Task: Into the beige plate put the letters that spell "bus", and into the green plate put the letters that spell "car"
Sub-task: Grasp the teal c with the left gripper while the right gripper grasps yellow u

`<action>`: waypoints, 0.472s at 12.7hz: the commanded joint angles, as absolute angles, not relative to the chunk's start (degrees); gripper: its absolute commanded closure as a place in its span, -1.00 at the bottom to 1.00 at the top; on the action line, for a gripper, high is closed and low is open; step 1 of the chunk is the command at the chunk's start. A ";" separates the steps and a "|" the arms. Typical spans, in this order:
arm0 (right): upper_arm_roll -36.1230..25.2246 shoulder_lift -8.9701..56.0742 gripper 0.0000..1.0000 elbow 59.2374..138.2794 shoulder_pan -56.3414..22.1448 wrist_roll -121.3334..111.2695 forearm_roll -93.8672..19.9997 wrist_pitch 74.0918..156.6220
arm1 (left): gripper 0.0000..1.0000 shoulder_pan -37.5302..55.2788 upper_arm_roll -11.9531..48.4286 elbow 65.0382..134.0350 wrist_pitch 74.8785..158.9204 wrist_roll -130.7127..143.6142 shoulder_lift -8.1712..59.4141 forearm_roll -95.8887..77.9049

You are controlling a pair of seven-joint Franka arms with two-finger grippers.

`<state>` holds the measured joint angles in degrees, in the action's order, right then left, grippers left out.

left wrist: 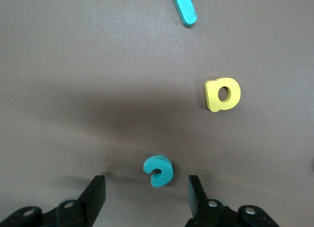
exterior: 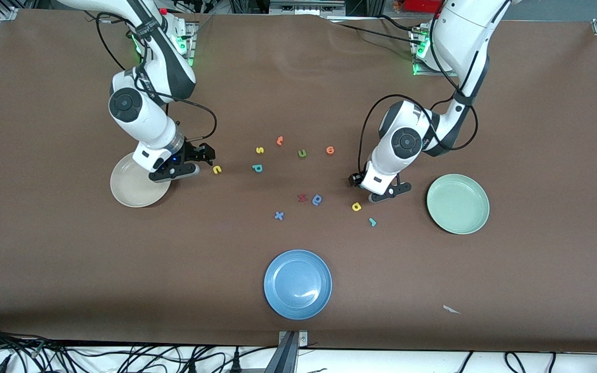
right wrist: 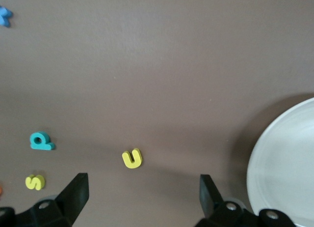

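From the front both plates sit bare, beige plate [exterior: 135, 190] under the right tool [exterior: 187, 165], green plate [exterior: 457, 203] near the left tool [exterior: 387, 193]; left wrist shows prongs apart around the teal c [left wrist: 158, 170], right wrist shows prongs apart near the yellow u [right wrist: 132, 158].

Three plates are counted on the table: one beige plate [exterior: 133, 190], one green plate [exterior: 457, 203] and one blue plate [exterior: 297, 284].

Twelve foam letters are seen in all:
- Three yellow: u [exterior: 217, 169], s [exterior: 259, 150], a [exterior: 356, 206].
- Three teal: b [exterior: 257, 168], r [exterior: 372, 221], c [left wrist: 158, 170].
- Two orange [exterior: 280, 140].
- Two blue [exterior: 279, 215].
- One green [exterior: 302, 153].
- One red [exterior: 302, 197].

Two arms are counted, each with one two-finger gripper.
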<state>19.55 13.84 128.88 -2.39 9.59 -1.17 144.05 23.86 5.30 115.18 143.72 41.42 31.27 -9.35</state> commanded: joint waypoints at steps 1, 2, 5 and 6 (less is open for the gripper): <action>22.23 15.90 -1.00 130.77 -1.23 10.63 -1.14 149.40 | -0.37 24.96 4.48 114.43 143.88 41.57 31.64 -9.23; 22.41 16.08 -1.00 131.22 -1.23 10.72 -1.23 150.37 | -0.36 24.87 4.48 114.43 143.88 41.57 31.73 -7.92; 22.59 18.36 -1.00 131.22 -1.32 10.63 -0.88 153.44 | -0.35 24.87 4.40 113.91 143.88 41.66 32.25 -6.68; 22.59 20.20 -1.00 131.22 -1.41 10.46 -0.62 155.89 | -0.35 24.87 4.39 113.56 143.88 41.66 32.60 -6.68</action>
